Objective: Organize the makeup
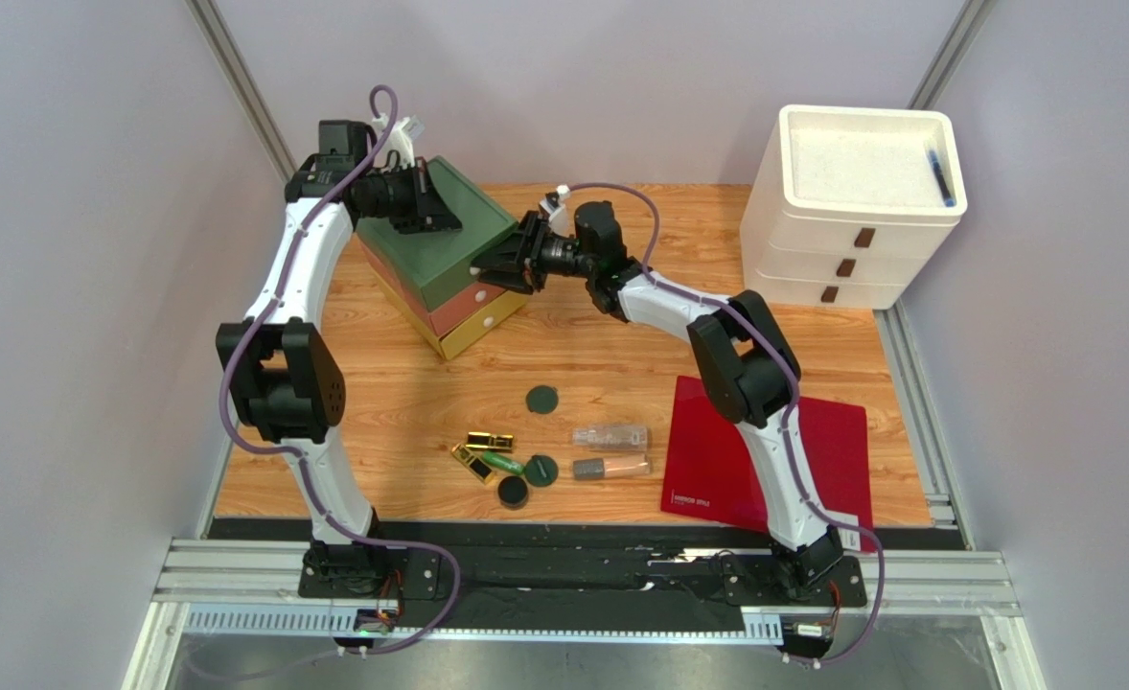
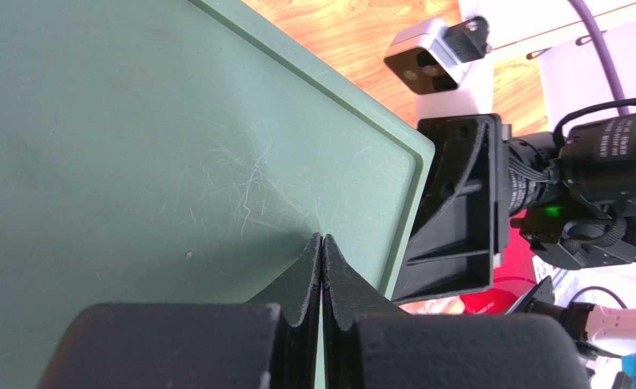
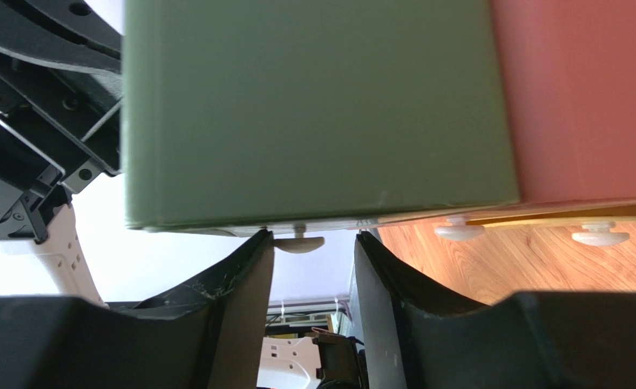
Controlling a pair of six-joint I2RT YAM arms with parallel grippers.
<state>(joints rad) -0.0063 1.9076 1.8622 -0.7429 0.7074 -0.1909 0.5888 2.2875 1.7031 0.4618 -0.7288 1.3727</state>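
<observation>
Toward the far left of the table [image 1: 383,388], a three-tier drawer chest [image 1: 448,273] is set at an angle, with a green top, a red middle drawer [image 3: 577,97] and a yellow bottom tier. Left gripper [image 2: 321,247]: placed over the chest's green top, near its edge, fingers pressed flat together with nothing between them; contact with the surface cannot be told. Right gripper [image 3: 313,237]: held at the front of the green top drawer [image 3: 313,113], jaws narrowly parted on either side of the drawer's small white knob [image 3: 298,241], a gap being visible on only one side of it. Near the near edge, at mid-table, the makeup is laid loose on the wood: two gold lipstick tubes [image 1: 481,449] side by side, a green tube [image 1: 498,465] just beside them, two dark green round compacts [image 1: 527,479] close together next to the tube, and a third compact [image 1: 540,400] apart from them, farther from the near edge. Two clear lip-gloss tubes [image 1: 611,452] are laid parallel, between the compacts and a flat red sheet [image 1: 765,453] at the near right. At the far right corner, a white three-drawer unit [image 1: 851,201] is stood.
</observation>
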